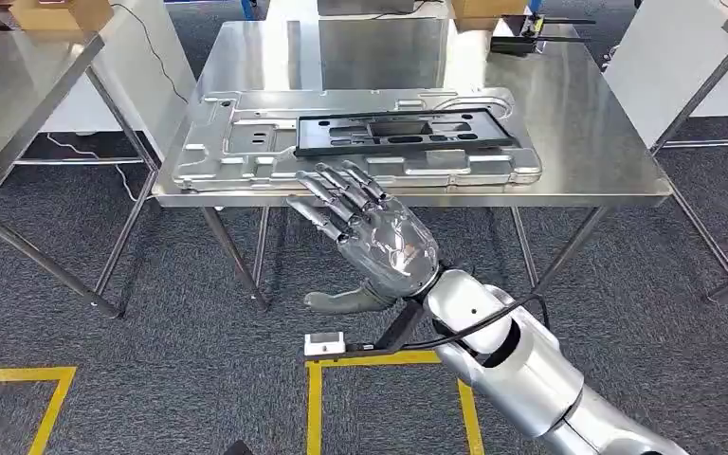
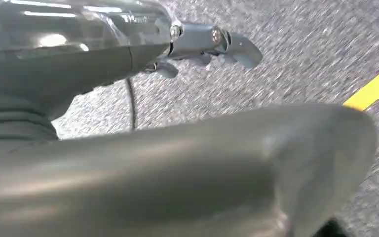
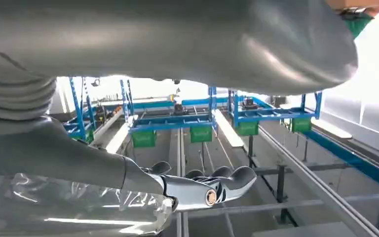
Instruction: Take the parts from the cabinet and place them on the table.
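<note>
Right hand [image 1: 379,237], empty, fingertips near parts [image 1: 355,137].

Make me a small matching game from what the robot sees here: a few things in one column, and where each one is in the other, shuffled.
Things:
1. black frame part
2. silver metal panel
3. right robot hand
4. yellow floor tape

Places:
A. flat on the steel table
B. on the grey carpet
C. lying on top of the silver panel
D. raised in front of the table's near edge, fingers spread

Pairs: 1-C, 2-A, 3-D, 4-B
</note>
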You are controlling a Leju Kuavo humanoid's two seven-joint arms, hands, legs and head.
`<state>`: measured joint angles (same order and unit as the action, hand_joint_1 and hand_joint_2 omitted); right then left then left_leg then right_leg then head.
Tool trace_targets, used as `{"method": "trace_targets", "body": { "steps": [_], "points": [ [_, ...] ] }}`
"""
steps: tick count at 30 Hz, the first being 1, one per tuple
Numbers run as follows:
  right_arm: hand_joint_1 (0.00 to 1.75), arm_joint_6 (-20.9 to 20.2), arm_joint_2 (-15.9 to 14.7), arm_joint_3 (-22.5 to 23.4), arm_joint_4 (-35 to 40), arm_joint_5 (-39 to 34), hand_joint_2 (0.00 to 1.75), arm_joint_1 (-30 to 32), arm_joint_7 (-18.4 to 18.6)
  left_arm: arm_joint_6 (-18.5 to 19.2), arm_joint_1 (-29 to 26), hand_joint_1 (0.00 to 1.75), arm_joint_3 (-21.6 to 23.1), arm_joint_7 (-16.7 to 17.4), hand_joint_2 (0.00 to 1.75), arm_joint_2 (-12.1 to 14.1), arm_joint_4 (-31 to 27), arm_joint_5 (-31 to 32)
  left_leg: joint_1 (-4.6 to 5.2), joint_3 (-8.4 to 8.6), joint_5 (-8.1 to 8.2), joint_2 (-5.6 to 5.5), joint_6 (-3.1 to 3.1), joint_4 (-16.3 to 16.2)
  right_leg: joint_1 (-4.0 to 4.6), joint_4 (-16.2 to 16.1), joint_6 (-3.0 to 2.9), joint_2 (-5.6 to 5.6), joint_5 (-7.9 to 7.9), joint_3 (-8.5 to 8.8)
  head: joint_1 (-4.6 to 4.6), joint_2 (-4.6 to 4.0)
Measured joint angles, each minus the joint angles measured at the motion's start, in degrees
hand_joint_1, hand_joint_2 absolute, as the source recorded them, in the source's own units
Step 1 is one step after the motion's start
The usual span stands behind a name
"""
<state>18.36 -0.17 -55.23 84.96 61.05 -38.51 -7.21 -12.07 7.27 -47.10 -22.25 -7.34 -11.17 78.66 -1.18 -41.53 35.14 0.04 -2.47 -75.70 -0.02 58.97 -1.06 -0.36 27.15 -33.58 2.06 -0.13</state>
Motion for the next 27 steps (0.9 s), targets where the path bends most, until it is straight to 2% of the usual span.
{"method": "trace_targets", "body": {
  "steps": [1, 2, 3, 5, 6, 7, 9, 10, 11, 12, 13, 14, 15, 16, 17, 18, 19, 20, 21, 22, 25, 26, 27],
  "points": [
    [0.0, 0.0, 0.0, -0.04, -0.13, -0.42, 0.0, 0.21, -0.13, 0.0, -0.03, 0.0, 0.0, 0.02, 0.0, 0.0, 0.0, 0.0, 0.01, -0.34, 0.36, 0.0, 0.0, -1.93, 0.07, 0.02, -0.05, 0.0, -0.28, -0.37, 0.22, 0.0],
    [0.0, 0.0, 0.0, -0.04, -0.28, -0.89, 0.0, 0.46, -0.22, 0.0, -0.02, 0.0, 0.0, 0.02, 0.0, 0.0, 0.0, 0.0, 0.01, 0.63, -0.39, 0.0, -0.01, -0.94, 0.08, 0.03, 0.0, 0.02, -0.5, -0.69, 0.37, 0.0],
    [0.0, 0.0, 0.02, -0.07, -0.33, -1.2, 0.0, 0.73, -0.35, 0.0, 0.0, 0.0, 0.0, 0.02, 0.0, 0.0, -0.02, 0.0, -0.01, 2.84, -2.13, 0.01, 0.03, 2.56, 0.05, 0.09, 0.1, 0.04, -0.67, -0.9, 0.63, 0.0],
    [0.0, 0.09, 0.18, -0.13, -0.37, -2.34, 0.0, 1.12, -0.74, 0.0, 0.01, 0.0, 0.0, 0.0, 0.0, 0.0, -0.02, -0.02, -0.1, 9.0, -6.32, 0.04, 0.12, 13.2, -0.05, 0.51, 0.33, 0.06, -0.77, -1.16, 1.14, 0.0],
    [0.0, 0.2, 0.24, -0.11, -0.41, -3.85, 0.0, 1.36, -1.3, -0.02, 0.1, 0.0, 0.0, 0.02, 0.0, 0.0, -0.02, -0.07, 0.03, 9.75, -5.05, 0.02, 0.22, 14.75, 0.19, 0.66, 0.66, 0.05, -0.87, -1.48, 1.37, 0.0],
    [0.0, 0.26, 0.35, 0.09, -0.59, -6.28, 0.0, 1.88, -2.17, -0.07, 0.14, 0.0, 0.0, -0.04, 0.0, -0.02, -0.02, -0.2, 0.14, 9.52, -5.42, -0.09, 0.42, 15.45, 0.4, 1.06, 0.8, 0.05, -1.01, -1.87, 1.49, 0.0],
    [0.0, 0.94, 0.83, 0.59, -1.78, -11.22, 0.0, 4.71, -4.03, -0.13, -0.18, 0.0, 0.0, -0.04, 0.0, -0.02, 0.0, -0.48, 0.41, 9.24, -5.7, -0.29, 0.9, 15.3, 0.34, 0.67, 1.44, -0.03, -1.53, -1.83, 0.74, 0.0],
    [0.0, 1.82, 1.31, 0.94, -3.73, -13.39, 0.0, 6.62, -5.76, -0.2, -0.25, 0.0, 0.0, -0.04, 0.0, -0.04, 0.0, -0.57, 0.41, 9.23, -5.97, -0.33, 1.3, 15.41, 0.27, 0.57, 1.73, -0.04, -1.72, -1.75, 0.63, 0.0],
    [0.0, 2.63, 1.73, 1.31, -6.15, -15.04, 0.0, 8.49, -7.55, -0.24, -0.17, 0.0, 0.0, -0.11, 0.0, -0.11, 0.0, -0.72, -0.03, 9.09, -6.38, -0.17, 1.89, 15.67, 0.15, 0.73, 1.91, 0.03, -1.24, -1.96, 0.65, 0.0],
    [0.0, 3.26, 2.23, 1.73, -8.36, -16.16, 0.0, 9.95, -9.01, -0.35, -0.12, 0.0, -0.02, -0.11, 0.0, -0.11, -0.02, -0.87, -0.06, 8.77, -6.63, -0.21, 2.24, 15.66, 0.1, 1.91, 2.24, 0.1, 0.38, -2.46, 0.48, 0.0],
    [0.0, 3.48, 2.25, 2.06, -9.78, -16.94, 0.0, 10.98, -9.82, -0.5, -0.08, 0.0, -0.02, -0.11, 0.0, -0.11, -0.02, -1.03, -0.07, 8.35, -6.85, -0.18, 2.58, 15.65, -0.07, 5.02, 2.44, 0.1, 2.82, -3.75, -0.25, 0.0],
    [0.0, 2.79, 2.56, 2.32, -11.26, -18.5, 0.0, 11.94, -9.81, -0.52, -0.1, 0.0, -0.02, -0.11, 0.0, -0.11, -0.02, -1.03, -0.05, 7.96, -7.12, -0.13, 2.63, 15.63, -0.18, 9.59, 2.59, 0.1, 5.43, -5.58, -0.75, 0.0],
    [0.0, 1.2, 3.1, 3.06, -13.53, -20.88, 0.0, 13.08, -9.46, -0.52, -0.16, 0.0, -0.02, -0.11, 0.0, -0.11, -0.02, -1.05, -0.05, 7.55, -7.36, -0.04, 2.65, 15.62, -0.24, 14.2, 2.71, 0.1, 7.44, -7.3, -0.88, 0.0],
    [0.0, -0.16, 3.54, 3.76, -15.39, -23.15, 0.0, 14.18, -9.57, -0.52, -0.24, 0.0, -0.02, -0.13, 0.0, -0.13, -0.02, -1.18, -0.06, 7.22, -7.56, 0.02, 2.63, 15.6, -0.3, 16.66, 2.75, 0.1, 8.14, -8.01, -1.01, 0.0],
    [0.0, -1.47, 3.85, 4.4, -17.47, -25.72, 0.0, 15.32, -9.68, -0.55, -0.3, 0.0, -0.02, -0.15, 0.0, -0.13, -0.02, -1.29, -0.09, 6.96, -7.74, 0.02, 2.62, 15.6, -0.34, 16.65, 2.8, 0.1, 7.68, -7.54, -1.14, 0.0],
    [0.0, -2.79, 4.34, 5.56, -21.66, -29.04, 0.0, 16.43, -9.36, -0.59, -0.35, 0.0, -0.02, -0.18, 0.0, -0.13, -0.02, -1.42, -0.13, 6.81, -7.91, -0.03, 2.53, 15.61, -0.33, 14.35, 2.83, 0.1, 6.25, -5.86, -1.27, 0.0],
    [0.0, -3.15, 5.5, 7.59, -27.78, -32.18, 1.75, 17.51, -8.44, -0.72, -0.39, 0.0, -0.02, -0.18, 0.0, -0.13, -0.02, -1.59, -0.17, 6.78, -7.99, -0.12, 2.42, 15.61, -0.34, 9.84, 2.77, 0.1, 4.05, -3.05, -1.46, 0.0],
    [0.0, -2.82, 6.23, 9.36, -32.97, -33.8, 1.75, 18.45, -7.87, -0.9, -0.39, 0.0, -0.02, -0.17, 0.0, -0.13, -0.02, -1.66, -0.21, 6.78, -8.09, -0.26, 2.27, 15.62, -0.35, 4.58, 2.7, 0.09, 1.97, 0.12, -1.49, 0.0],
    [0.0, -2.38, 6.88, 11.44, -38.8, -34.51, 1.75, 19.44, -6.92, -1.16, -0.39, 0.0, -0.02, -0.18, 0.0, -0.13, -0.02, -1.73, -0.22, 6.78, -8.2, -0.4, 2.09, 15.63, -0.31, 0.21, 2.56, 0.08, 1.77, 2.46, -1.53, 0.0],
    [0.0, -2.08, 7.13, 13.12, -43.32, -35.15, 1.75, 20.49, -5.61, -1.25, -0.43, 0.0, -0.04, -0.2, 0.0, -0.15, -0.02, -1.79, 0.15, 6.46, -8.39, -0.61, 1.7, 15.45, 0.02, -0.99, 2.4, 0.09, 2.41, 2.91, -1.62, 0.0],
    [0.0, -4.89, 7.08, 18.45, -53.68, -40.55, 1.75, 23.68, 1.16, -1.29, -0.83, 0.0, -0.02, 0.0, 0.0, -0.15, -0.02, -1.84, -0.14, 6.48, -8.93, -0.54, 0.87, 16.02, 0.31, -0.68, 1.99, 0.26, 2.19, 2.55, -1.57, 0.0],
    [0.0, -5.95, 7.06, 20.42, -56.53, -42.48, 1.75, 25.49, 4.03, -1.38, -0.93, 0.0, -0.02, 0.11, 0.0, -0.15, -0.02, -1.88, 0.14, 6.54, -9.14, -0.6, 0.44, 16.19, -0.07, -1.11, 1.53, 0.2, 1.85, 2.58, -1.62, 0.0],
    [0.0, -7.02, 6.91, 23.09, -59.83, -44.9, 1.75, 27.25, 7.31, -1.44, -1.08, 0.0, -0.02, 0.55, 1.75, -0.15, -0.02, -2.1, -0.08, 6.24, -7.87, -0.47, 0.44, 15.24, -0.4, -1.32, 1.4, 0.0, 1.57, 2.63, -1.62, 0.0]
  ]
}}
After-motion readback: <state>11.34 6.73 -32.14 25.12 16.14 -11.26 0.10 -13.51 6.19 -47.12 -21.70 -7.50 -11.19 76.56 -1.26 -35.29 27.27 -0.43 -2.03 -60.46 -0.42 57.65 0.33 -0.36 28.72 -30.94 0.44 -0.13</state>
